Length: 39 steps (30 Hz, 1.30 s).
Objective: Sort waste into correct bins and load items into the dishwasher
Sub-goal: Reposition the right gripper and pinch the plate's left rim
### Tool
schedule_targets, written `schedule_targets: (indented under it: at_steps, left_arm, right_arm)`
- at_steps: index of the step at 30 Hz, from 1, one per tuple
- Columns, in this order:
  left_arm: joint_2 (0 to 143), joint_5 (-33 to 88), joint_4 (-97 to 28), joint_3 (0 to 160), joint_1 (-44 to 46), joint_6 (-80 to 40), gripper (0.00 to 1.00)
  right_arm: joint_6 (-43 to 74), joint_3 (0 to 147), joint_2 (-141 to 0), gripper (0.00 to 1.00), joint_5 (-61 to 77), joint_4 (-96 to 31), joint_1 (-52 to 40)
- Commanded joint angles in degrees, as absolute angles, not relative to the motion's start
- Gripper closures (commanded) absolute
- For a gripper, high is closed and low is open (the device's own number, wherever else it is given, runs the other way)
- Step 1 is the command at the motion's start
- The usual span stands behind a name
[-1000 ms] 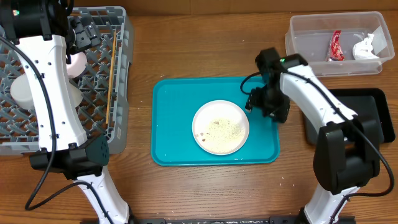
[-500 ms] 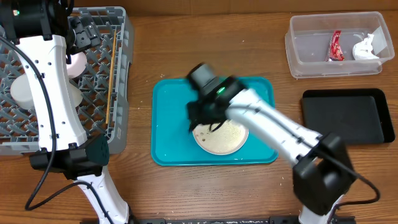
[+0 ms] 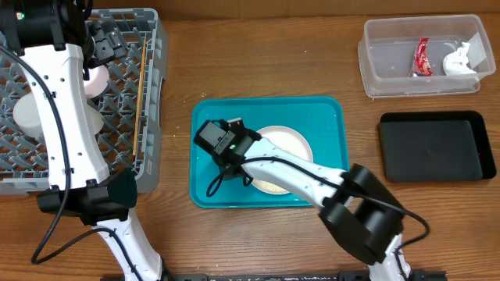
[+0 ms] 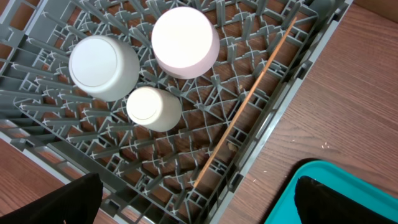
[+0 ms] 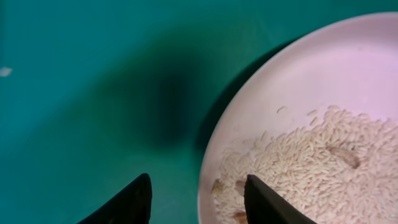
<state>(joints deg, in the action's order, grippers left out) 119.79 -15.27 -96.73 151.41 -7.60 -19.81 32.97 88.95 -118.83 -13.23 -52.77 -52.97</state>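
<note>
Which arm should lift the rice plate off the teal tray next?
Right. The right gripper straddles the plate rim on the teal tray, jaws apart. The left gripper hangs open over the dish rack, nowhere near the plate.

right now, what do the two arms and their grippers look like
Both match: the left arm and right arm have smooth white links joined by rounded black joints, with thin black cables looping alongside. A small green light glows on a black housing of the right arm. The left gripper and right gripper have plain black fingers.
</note>
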Motion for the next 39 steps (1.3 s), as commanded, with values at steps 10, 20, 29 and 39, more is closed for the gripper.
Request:
schedule_targets:
  at_steps: [10, 20, 29, 39]
  left_arm:
    - [117.71, -16.01, -96.79, 151.11, -7.46, -20.82, 0.0]
    - [117.71, -16.01, -96.82, 151.11, -7.46, -20.82, 0.0]
    - [117.71, -16.01, -96.79, 151.11, -7.46, -20.82, 0.0]
    - [117.71, -16.01, -96.82, 151.11, -7.46, -20.82, 0.0]
  right_arm:
    - [33.47, 88.6, -120.57, 0.72, -13.87, -53.25, -53.67]
    - [33.47, 87.37, -120.57, 0.79, -13.87, -50.63, -55.99]
    - [33.47, 87.02, -120.57, 0.9, -14.55, -50.48, -56.03]
    - [33.04, 83.48, -120.57, 0.92, -15.4, -46.74, -56.03]
